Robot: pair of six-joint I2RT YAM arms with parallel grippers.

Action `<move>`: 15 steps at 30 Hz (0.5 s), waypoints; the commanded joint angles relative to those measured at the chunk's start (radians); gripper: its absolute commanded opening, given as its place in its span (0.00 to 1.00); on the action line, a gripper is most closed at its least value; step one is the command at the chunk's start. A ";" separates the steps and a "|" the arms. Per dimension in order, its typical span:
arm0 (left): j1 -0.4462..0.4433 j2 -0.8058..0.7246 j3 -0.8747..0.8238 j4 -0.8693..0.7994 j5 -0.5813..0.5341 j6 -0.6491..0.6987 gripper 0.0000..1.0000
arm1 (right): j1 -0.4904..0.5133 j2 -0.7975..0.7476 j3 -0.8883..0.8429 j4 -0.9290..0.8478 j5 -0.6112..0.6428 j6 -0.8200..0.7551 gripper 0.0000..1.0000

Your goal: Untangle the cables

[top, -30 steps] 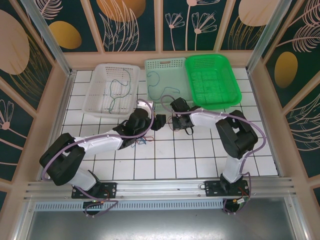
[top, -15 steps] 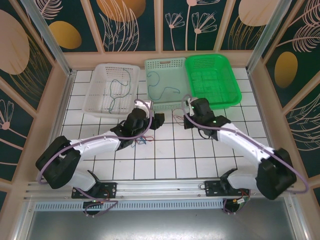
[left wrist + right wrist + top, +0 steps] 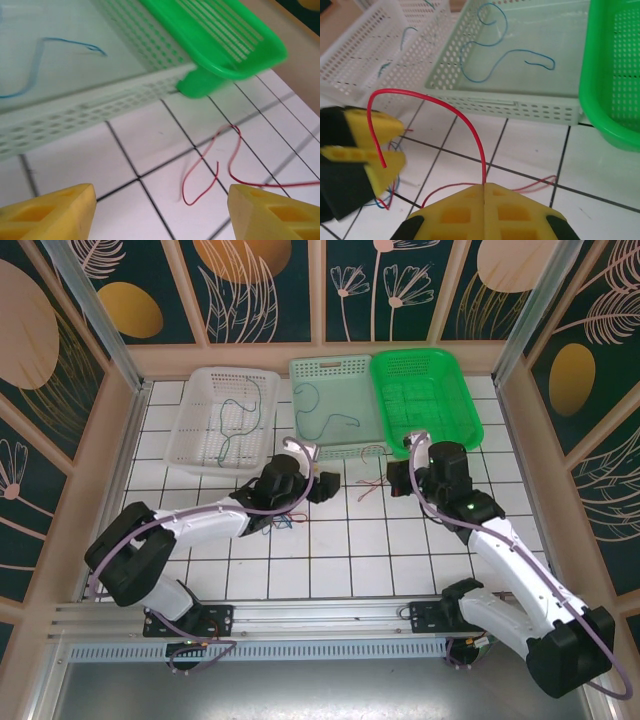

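I can't read any words, numbers or signs here.

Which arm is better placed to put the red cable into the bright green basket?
Right. The right gripper is shut on the red cable, close to the green basket. The left gripper is open, holding nothing.
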 commanded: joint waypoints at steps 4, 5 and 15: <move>-0.008 0.023 0.038 0.117 0.247 0.091 0.73 | -0.026 -0.017 0.093 0.061 -0.103 0.052 0.00; -0.007 0.023 0.038 0.119 0.250 0.099 0.73 | -0.027 -0.016 0.106 0.062 -0.104 0.060 0.00; -0.008 0.070 0.049 0.083 0.222 0.130 0.73 | -0.042 0.000 0.252 0.029 -0.075 0.140 0.00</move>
